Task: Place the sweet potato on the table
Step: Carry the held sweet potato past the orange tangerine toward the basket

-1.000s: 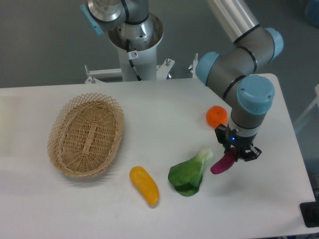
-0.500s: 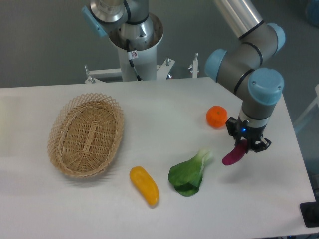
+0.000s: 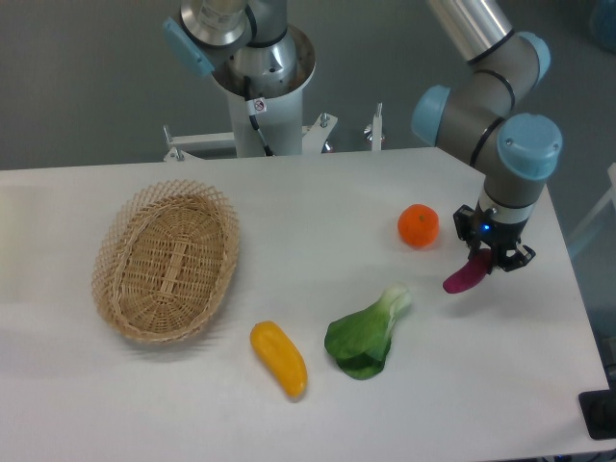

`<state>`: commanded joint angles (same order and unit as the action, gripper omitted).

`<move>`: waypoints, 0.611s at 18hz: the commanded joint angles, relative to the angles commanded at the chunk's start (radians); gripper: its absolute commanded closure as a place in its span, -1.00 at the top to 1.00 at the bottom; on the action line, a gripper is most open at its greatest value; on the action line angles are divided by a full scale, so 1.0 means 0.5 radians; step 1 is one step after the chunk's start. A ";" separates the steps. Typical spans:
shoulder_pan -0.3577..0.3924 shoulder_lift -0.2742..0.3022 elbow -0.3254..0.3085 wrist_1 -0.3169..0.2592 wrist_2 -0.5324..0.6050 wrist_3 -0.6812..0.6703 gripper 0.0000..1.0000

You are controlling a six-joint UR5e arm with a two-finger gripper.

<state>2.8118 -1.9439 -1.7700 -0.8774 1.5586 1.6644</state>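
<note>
The purple-magenta sweet potato (image 3: 467, 274) hangs tilted just above the white table (image 3: 308, 192), right of the orange. My gripper (image 3: 493, 257) points down over the table's right side and is shut on the sweet potato's upper end. The lower end sticks out to the left below the fingers. I cannot tell whether its tip touches the tabletop.
An orange (image 3: 419, 225) lies just left of the gripper. A green bok choy (image 3: 365, 334) and a yellow-orange oblong vegetable (image 3: 279, 359) lie toward the front. An oval wicker basket (image 3: 166, 260) sits at the left. The robot base (image 3: 260, 72) stands behind the table.
The gripper has carried the sweet potato to the right and slightly back, away from the bok choy, to a spot beside the orange.
</note>
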 joint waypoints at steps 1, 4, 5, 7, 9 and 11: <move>-0.012 0.064 -0.067 0.000 -0.006 0.003 -0.37; -0.077 0.187 -0.215 -0.003 -0.006 0.003 -0.37; -0.092 0.200 -0.255 -0.006 0.000 0.003 -0.37; -0.126 0.264 -0.368 -0.006 0.006 0.024 -0.37; -0.132 0.347 -0.479 -0.009 0.009 0.028 -0.36; -0.132 0.390 -0.543 -0.009 0.012 0.064 -0.34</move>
<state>2.7458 -1.7488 -2.0416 -0.8820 1.5647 1.6964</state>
